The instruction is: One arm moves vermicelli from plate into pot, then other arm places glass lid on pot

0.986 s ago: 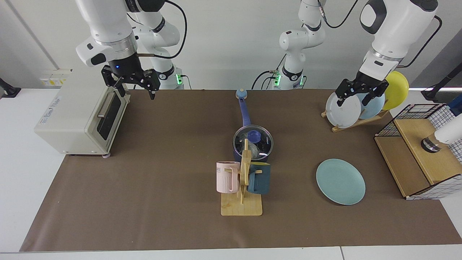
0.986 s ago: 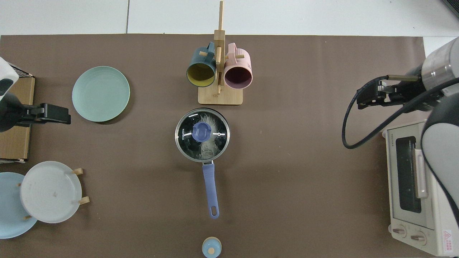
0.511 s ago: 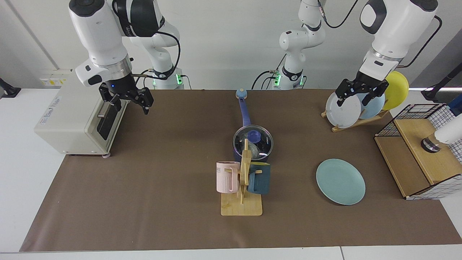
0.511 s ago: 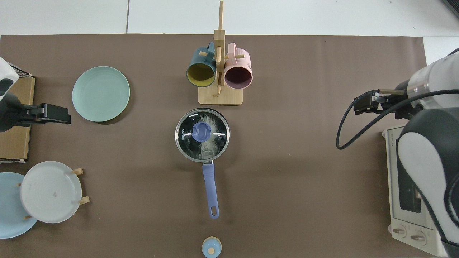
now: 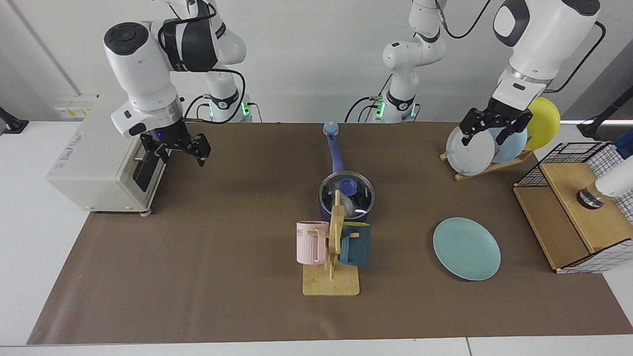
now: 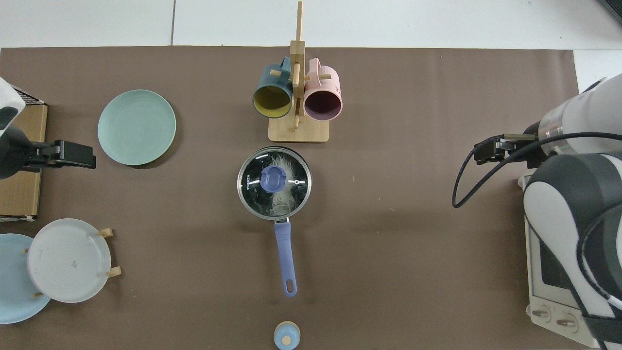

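The right gripper [image 5: 179,154] hangs empty, its fingers spread apart, just in front of the toaster oven [image 5: 106,165] at the table's end, well away from the pot [image 5: 346,198]; from above it shows as a dark block [image 6: 491,149] poking out beside the oven's top. The left gripper [image 5: 488,129] hovers with its fingers parted and nothing between them, in front of the white plate [image 5: 470,144] that stands upright in the wooden plate rack [image 5: 487,168], with a pale-blue plate [image 5: 514,143] and a yellow plate [image 5: 544,123] behind it; in the top view it is the black bar [image 6: 68,154] near the teal plate's edge. The glass lid [image 6: 274,183] sits level on the pot, its blue knob [image 6: 273,179] at the centre, and the vermicelli [image 6: 282,194] shows through the glass as a pale tangle inside. The pot's long blue handle [image 6: 285,260] points toward the robots' side of the brown mat [image 5: 198,257], and a small pale-blue round piece [image 6: 286,335] lies a little beyond the handle's end. The teal-green plate [image 5: 466,248] lies flat and bare, well apart from the pot. A wooden mug tree [image 5: 332,257] holding a pink mug [image 5: 310,242] and a dark teal mug [image 5: 356,244] stands just beside the pot, on the side away from the robots. A wire-and-wood basket [image 5: 578,207] sits at the mat's far end near the left arm.
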Robot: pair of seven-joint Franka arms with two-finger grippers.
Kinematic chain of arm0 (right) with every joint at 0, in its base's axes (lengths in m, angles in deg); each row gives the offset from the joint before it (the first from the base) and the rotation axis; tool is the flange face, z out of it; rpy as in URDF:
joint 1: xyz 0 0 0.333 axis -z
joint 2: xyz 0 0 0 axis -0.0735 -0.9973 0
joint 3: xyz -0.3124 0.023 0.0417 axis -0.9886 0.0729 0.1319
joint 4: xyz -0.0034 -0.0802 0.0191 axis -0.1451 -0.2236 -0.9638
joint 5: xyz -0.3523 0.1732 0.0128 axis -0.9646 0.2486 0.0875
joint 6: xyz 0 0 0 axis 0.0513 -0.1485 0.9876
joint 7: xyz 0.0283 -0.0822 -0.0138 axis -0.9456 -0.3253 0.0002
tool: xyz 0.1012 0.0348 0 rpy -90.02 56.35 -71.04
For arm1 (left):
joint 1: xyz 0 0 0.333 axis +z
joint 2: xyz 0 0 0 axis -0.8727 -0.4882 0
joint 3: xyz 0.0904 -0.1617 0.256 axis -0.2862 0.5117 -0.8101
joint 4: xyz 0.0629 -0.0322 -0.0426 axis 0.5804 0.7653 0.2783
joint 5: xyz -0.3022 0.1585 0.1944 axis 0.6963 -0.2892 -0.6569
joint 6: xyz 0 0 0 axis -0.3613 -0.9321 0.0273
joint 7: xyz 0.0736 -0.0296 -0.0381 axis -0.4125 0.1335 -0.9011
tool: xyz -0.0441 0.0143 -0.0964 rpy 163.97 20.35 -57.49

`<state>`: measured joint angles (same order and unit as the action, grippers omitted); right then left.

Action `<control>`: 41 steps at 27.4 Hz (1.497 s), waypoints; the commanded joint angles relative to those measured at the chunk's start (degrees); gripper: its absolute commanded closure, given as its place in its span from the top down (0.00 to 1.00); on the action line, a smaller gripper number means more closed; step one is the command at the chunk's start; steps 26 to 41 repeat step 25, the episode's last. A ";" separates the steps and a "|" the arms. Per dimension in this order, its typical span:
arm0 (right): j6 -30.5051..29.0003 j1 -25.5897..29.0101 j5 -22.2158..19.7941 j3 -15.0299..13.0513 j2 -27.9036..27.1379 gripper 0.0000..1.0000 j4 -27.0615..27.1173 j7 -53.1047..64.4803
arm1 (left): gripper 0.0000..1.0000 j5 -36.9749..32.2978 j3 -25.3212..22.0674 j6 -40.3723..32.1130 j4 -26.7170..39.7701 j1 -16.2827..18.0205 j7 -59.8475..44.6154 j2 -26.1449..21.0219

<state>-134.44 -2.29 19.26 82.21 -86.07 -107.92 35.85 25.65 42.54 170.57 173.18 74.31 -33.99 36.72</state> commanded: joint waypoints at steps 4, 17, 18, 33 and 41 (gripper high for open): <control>-0.84 1.32 1.15 0.60 0.84 1.00 -1.10 2.14 | 1.00 0.28 -0.23 0.41 1.00 -0.26 -0.56 0.84; -0.14 2.11 1.32 0.60 0.48 1.00 -1.01 3.72 | 1.00 0.37 -0.23 0.41 1.00 -0.26 -0.56 0.84; -0.14 2.11 1.41 0.69 0.48 1.00 -1.01 3.72 | 1.00 0.37 -0.23 0.41 1.00 -0.17 -0.56 0.84; -0.14 2.03 1.94 0.69 0.48 1.00 -1.01 3.55 | 1.00 0.28 -0.23 0.41 1.00 -0.17 -0.56 0.84; -0.14 2.03 1.94 0.69 0.48 1.00 -1.01 3.55 | 1.00 0.28 -0.23 0.41 1.00 -0.17 -0.56 0.84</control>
